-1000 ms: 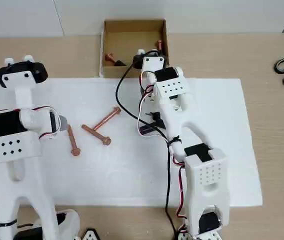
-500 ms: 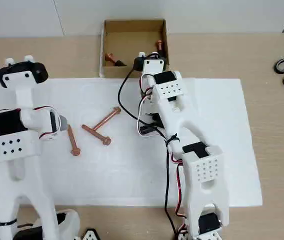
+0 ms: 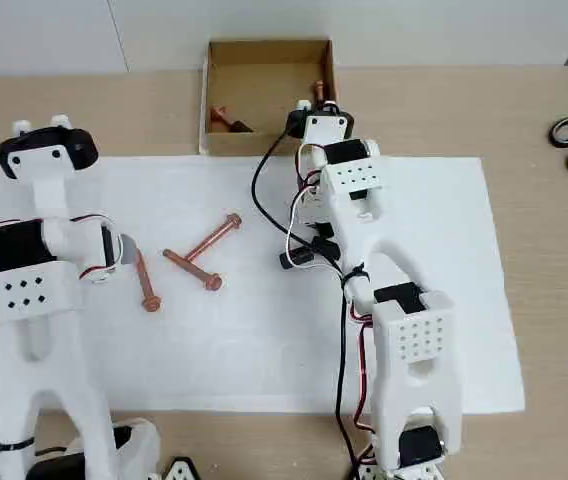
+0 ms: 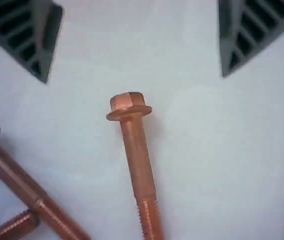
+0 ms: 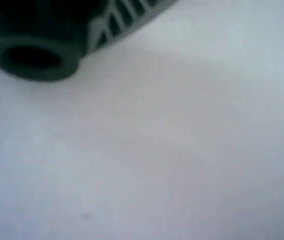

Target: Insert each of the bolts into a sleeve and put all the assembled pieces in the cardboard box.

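Left gripper (image 4: 134, 70) low over white mat (image 3: 264, 340), fingers spread wide, gripping nothing; loose bolt (image 4: 137, 165) flat on mat, head in line with gap. Two more bolts (image 3: 204, 242) just beside it, meeting in V. Right gripper (image 3: 304, 252) near mat's middle, closed on black sleeve (image 5: 32, 57). Cardboard box (image 3: 205, 100) at mat's far edge, copper pieces (image 3: 224, 120) inside

Coppery metal bolts (image 3: 207, 240); matt white sheet (image 3: 264, 340); plain cardboard box (image 3: 264, 90).
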